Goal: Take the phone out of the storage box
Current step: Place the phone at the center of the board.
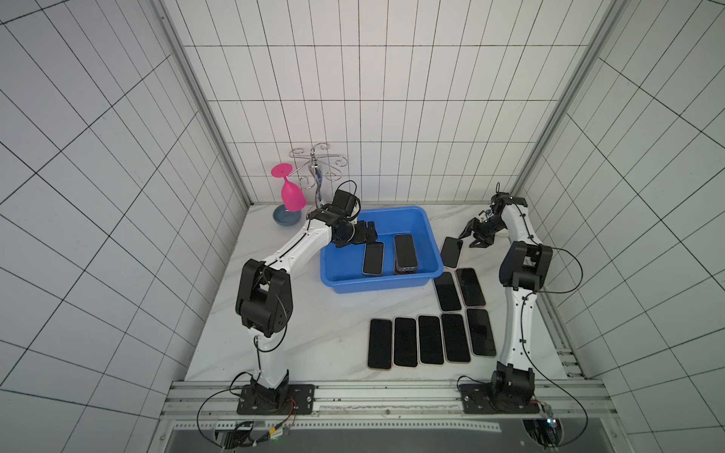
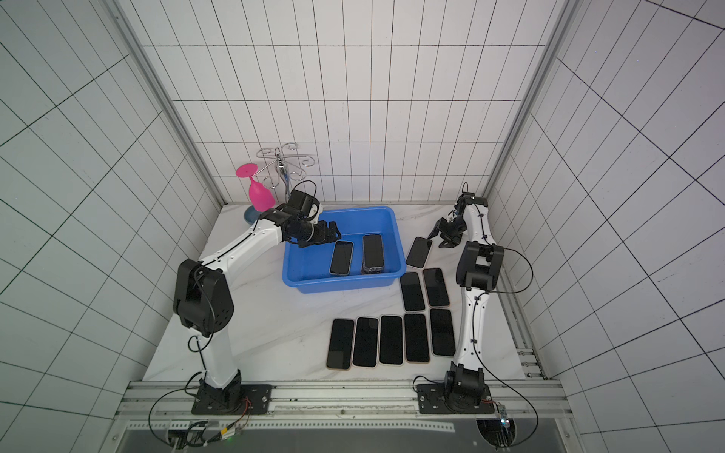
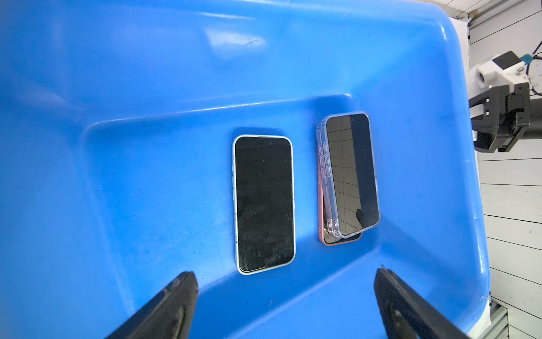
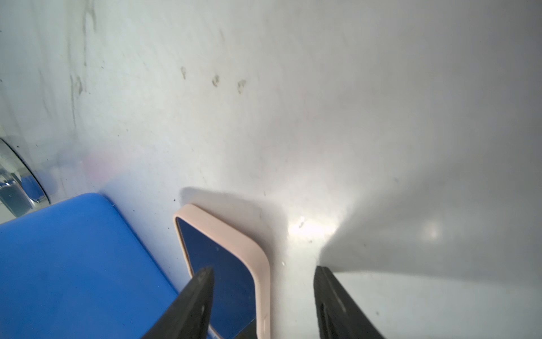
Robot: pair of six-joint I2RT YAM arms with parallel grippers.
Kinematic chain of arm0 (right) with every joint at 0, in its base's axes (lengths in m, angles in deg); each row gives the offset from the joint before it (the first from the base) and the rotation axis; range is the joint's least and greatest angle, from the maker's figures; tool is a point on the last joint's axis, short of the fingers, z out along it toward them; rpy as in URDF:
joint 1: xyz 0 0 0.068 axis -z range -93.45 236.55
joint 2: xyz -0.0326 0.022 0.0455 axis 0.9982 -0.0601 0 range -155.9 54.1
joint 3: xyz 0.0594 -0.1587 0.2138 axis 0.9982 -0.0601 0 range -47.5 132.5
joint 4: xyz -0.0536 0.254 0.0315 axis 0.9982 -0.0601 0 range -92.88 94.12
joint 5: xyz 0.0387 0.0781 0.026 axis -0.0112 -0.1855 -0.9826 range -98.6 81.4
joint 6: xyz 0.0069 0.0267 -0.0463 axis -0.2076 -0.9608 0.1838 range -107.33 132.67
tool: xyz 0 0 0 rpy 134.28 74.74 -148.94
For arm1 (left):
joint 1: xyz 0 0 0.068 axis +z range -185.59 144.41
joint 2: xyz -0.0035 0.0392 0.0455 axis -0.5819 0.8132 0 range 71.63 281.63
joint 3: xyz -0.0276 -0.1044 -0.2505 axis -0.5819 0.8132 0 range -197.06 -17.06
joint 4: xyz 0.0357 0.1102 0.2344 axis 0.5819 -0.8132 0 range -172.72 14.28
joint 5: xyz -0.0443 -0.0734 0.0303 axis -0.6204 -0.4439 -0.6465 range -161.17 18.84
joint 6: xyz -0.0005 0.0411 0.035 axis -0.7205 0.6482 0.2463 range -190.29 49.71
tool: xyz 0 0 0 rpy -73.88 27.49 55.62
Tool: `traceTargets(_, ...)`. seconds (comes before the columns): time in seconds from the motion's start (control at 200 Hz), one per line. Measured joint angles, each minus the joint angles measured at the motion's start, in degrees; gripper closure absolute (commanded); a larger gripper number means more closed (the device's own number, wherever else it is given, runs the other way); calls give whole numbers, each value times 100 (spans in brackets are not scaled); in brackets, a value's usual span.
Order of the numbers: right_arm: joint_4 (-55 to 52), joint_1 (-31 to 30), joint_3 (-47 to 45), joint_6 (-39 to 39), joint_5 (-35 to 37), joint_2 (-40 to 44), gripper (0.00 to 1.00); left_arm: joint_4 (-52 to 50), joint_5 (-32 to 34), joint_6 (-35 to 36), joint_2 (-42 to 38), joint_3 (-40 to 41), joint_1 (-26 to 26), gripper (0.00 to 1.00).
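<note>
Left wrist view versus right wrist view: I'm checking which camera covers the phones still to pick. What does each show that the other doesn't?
Only the left wrist view shows inside the storage box: a lone phone lying flat, and a stack of phones beside it. Only the right wrist view shows the pink-cased phone on the table outside the box. Both show the blue box; the left end effector and the right end effector each stand open in their own view.
</note>
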Motion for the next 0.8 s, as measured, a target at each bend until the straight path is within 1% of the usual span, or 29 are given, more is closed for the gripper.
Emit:
traceTargets(0.1, 33, -286, -588, -219, 341, 553, 30, 0, -9, 2, 0, 0, 2, 2)
traceTargets(0.21, 70, -726, -874, -564, 667, 966, 19, 0, -9, 0, 0, 0, 20, 2)
traceTargets(0.25, 68, -876, -894, -671, 765, 1032, 12, 0, -9, -2, 0, 0, 26, 2)
traceTargets(0.295, 68, -1019, -894, -750, 855, 1047, 0, 4, -9, -2, 0, 7, 39, 2)
traceTargets(0.405, 7, -1213, -892, -935, 1196, 1023, 1, 20, -11, -7, 0, 85, 85, 2)
traceTargets(0.645, -170, -1305, -883, -1147, 2162, 1021, 1, 33, -35, -37, -7, 367, 236, 2)
traceTargets(0.8, -229, -1443, -883, -1202, 2461, 1005, 1, 48, -52, -61, -50, 595, 328, 2)
